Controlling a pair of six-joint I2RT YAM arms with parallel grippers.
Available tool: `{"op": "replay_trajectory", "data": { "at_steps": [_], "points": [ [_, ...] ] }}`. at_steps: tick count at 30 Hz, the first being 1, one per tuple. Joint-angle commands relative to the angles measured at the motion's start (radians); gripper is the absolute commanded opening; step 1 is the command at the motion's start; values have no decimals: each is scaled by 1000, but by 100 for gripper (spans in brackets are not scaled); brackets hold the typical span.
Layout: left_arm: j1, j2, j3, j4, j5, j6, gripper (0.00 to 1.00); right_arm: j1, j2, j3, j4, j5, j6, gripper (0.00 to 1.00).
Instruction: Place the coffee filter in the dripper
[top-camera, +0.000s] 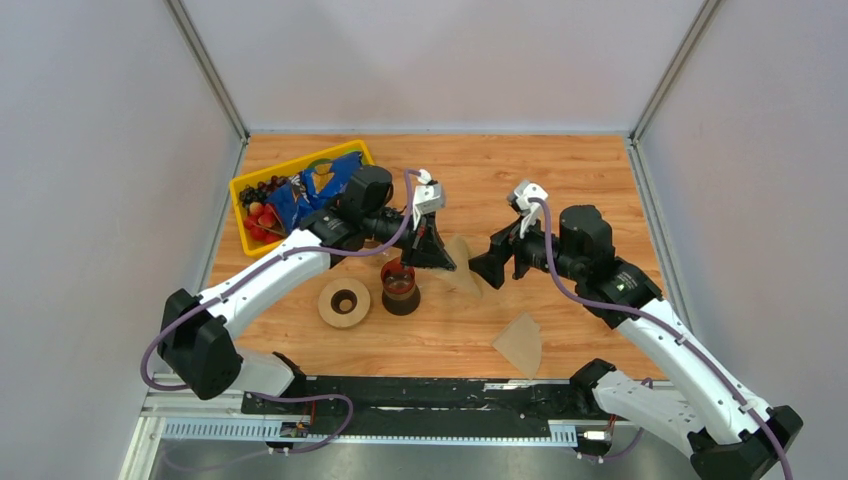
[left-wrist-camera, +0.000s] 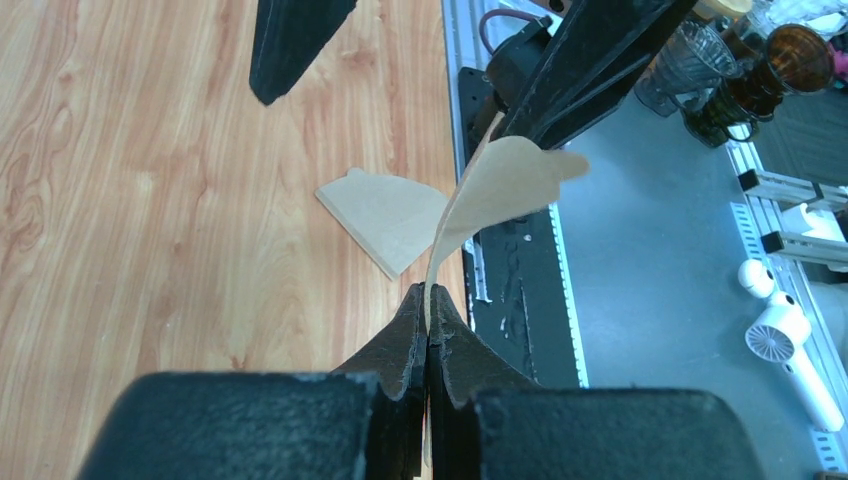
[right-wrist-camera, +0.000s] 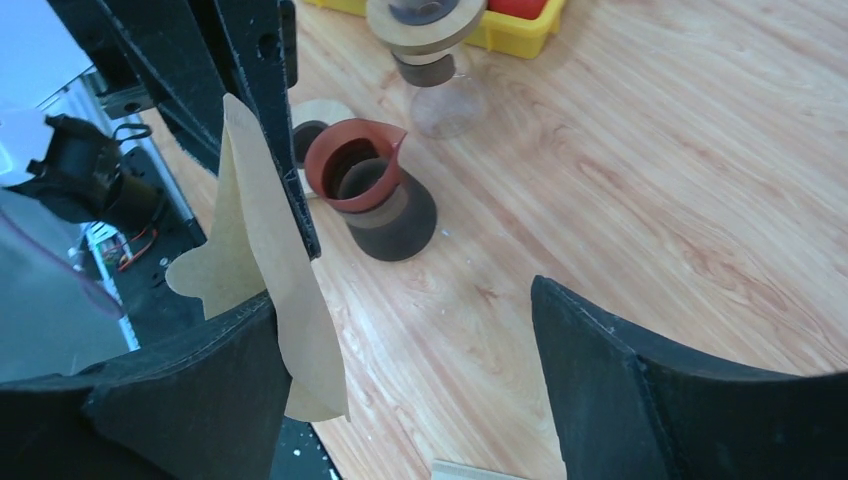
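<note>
My left fingers (left-wrist-camera: 415, 325) pinch the coffee filter (left-wrist-camera: 505, 185) tight; the right fingers (right-wrist-camera: 640, 400), wide open, should close squarely on its free edge.

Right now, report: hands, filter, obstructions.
Left hand shut on thin light-tan paper filter, aloft. Right hand open, filter's edge between its fingers. Clear ribbed dripper on table, no filter. Dark red-brown vessel nearby.
</note>
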Motion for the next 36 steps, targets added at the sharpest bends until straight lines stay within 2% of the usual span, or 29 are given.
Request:
{"op": "replay_trajectory", "data": {
  "at_steps": [1, 15, 20, 29, 36],
  "points": [
    [-6, -44, -6, 24, 80, 60, 0, -1, 0, -3, 7, -118, -32, 82],
    [-14, -71, -47, 57, 182, 118, 0, -1, -6, 4, 7, -241, -54, 54],
    [-16, -65, -41, 65, 197, 123, 0, -1, 1, -1, 6, -365, -95, 50],
    [-18, -68, -46, 72, 234, 142, 0, -1, 12, 7, 6, -430, -96, 27],
    [-20, -77, -42, 83, 242, 144, 1, 0, 36, 15, 7, -467, -101, 14]
  ]
}}
